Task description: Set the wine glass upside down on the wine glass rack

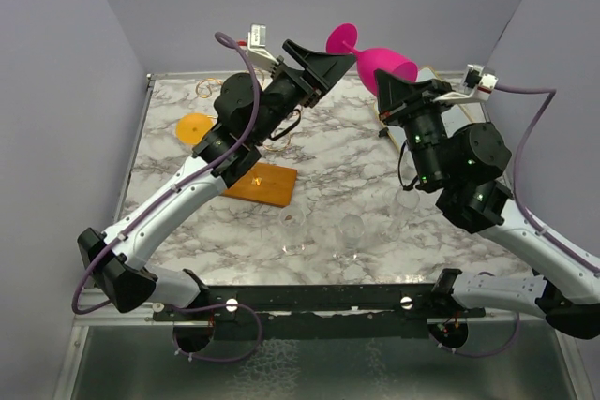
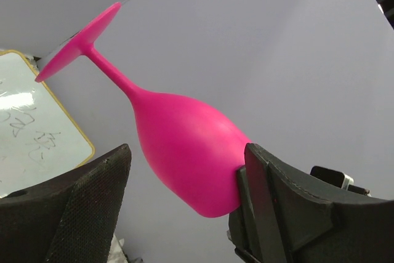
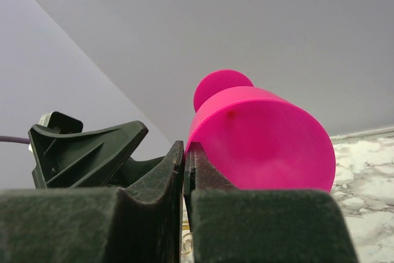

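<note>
The pink wine glass (image 1: 382, 63) hangs high over the back of the table, tilted, with its foot (image 1: 342, 39) toward the back left. My right gripper (image 1: 396, 89) is shut on its rim, with the rim wall (image 3: 265, 146) pinched between the fingers (image 3: 175, 170). My left gripper (image 2: 188, 152) is open around the bowl (image 2: 184, 146); the right finger (image 2: 271, 195) is at the bowl's side and the left finger (image 2: 92, 195) stands apart. The wine glass rack (image 1: 265, 185) shows its orange-brown wooden base on the table, with its wire mostly hidden under the left arm.
An orange disc (image 1: 194, 126) lies at the back left, with a gold wire curl (image 1: 204, 88) behind it. Clear glasses (image 1: 352, 229) stand on the marble table (image 1: 328, 175) near the front middle. Grey walls close in the back and sides.
</note>
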Available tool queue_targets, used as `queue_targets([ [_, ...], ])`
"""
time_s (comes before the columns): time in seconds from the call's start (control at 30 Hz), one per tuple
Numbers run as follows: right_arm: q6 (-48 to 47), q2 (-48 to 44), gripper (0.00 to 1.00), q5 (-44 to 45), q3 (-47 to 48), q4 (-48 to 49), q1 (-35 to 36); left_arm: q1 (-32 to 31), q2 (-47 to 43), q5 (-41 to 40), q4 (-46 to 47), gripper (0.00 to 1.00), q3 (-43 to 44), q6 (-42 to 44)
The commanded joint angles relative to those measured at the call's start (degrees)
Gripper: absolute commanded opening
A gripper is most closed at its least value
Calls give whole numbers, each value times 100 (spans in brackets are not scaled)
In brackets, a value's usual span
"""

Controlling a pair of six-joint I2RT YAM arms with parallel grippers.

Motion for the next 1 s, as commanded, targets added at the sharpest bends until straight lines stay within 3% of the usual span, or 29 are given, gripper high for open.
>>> queue_targets([
  [0.0,79,11,1,-456,138,387,-25,-55,60,-645,150,77,133,-300],
  [0.3,114,-158,1,-1459,-22,610,-25,-77,203,-1301,272,68,106,-1210],
  [0.97,753,-476,1,-2021,-464,378,-25,-68,-5,-2276,1147,16,60,-657],
])
